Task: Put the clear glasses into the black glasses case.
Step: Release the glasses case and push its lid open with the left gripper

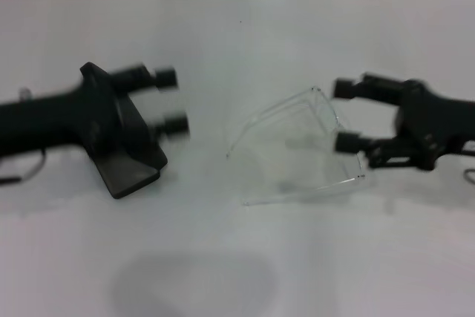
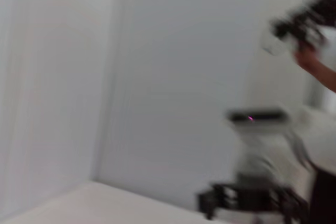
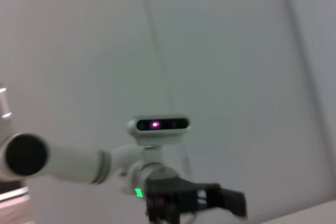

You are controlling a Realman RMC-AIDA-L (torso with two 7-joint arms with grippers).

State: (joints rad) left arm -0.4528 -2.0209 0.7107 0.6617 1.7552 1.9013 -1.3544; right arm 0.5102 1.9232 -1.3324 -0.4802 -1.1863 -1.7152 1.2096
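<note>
Head view. One pair of clear glasses on the white table, just right of centre. Long axis, taken across the lens, runs roughly from 11 o'clock to 5 o'clock; the curved one-piece lens bows to the right, and the two thin arms trail toward 8 o'clock. The nearer arm lies along the table as a faint line toward 8 o'clock.

One black glasses case at 9 o'clock from the glasses, well apart from them. Long axis about 11 to 5 o'clock. Whether the lid is up or down I cannot tell; the left arm covers much of it.

Left gripper over the case's far end, two fingers spread apart, tips aimed at 3 o'clock toward the glasses, holding nothing.

Right gripper at 3 o'clock from the glasses, fingers apart, tips aimed at 9 o'clock. The lower fingertip sits just beside the lens edge in view, but well above it, not touching.

Wrist views: only white walls, the table, the other robot arm and a person's arm show; neither task object is recognisable there.
</note>
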